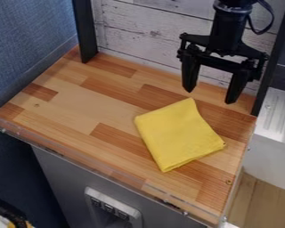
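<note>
Cloth, yellow, folded four-sided, smooth wood-block counter, black angular jaws apart

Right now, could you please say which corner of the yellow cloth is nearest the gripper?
The top corner of the yellow cloth, in view just below the open gripper; its left corner, right corner and bottom corner lie farther away.

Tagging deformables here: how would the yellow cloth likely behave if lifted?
The yellow cloth looks floppy; its soft folded edges suggest it would droop or unfold. It is probably light, being thin fabric, and unlikely to roll, lying flat.
</note>
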### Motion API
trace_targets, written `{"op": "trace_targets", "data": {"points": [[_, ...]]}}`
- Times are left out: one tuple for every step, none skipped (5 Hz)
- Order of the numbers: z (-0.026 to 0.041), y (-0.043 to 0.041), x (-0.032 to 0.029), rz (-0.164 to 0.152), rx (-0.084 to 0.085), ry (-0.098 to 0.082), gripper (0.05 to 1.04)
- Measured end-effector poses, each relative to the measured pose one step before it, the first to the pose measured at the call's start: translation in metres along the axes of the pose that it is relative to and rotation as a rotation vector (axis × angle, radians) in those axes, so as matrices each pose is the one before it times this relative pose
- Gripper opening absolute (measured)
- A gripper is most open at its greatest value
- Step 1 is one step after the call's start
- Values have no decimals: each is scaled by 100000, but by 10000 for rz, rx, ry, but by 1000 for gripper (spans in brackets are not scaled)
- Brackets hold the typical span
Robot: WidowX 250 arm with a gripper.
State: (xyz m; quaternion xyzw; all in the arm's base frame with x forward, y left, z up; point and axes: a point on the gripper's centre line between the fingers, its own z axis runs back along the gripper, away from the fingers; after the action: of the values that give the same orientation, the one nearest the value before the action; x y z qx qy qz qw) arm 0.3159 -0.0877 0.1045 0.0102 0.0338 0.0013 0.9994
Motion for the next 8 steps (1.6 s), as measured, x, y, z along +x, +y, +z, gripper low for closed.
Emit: {"op": "trace_targets", "data": {"points": [[-677, 66, -239, -599, 15, 60, 999], [-791, 82, -26, -947, -42, -149, 997], [-564, 749, -19, -890, -19, -91, 997], [518, 81, -96, -919, -27, -401, 926], [-814, 50, -51, -842, 43, -304, 635], [-856, 463, -82, -528, 73, -251, 354], [-783, 42, -203, -496, 16, -187, 145], [-1187, 383, -600, -290, -75, 70, 68]]}}
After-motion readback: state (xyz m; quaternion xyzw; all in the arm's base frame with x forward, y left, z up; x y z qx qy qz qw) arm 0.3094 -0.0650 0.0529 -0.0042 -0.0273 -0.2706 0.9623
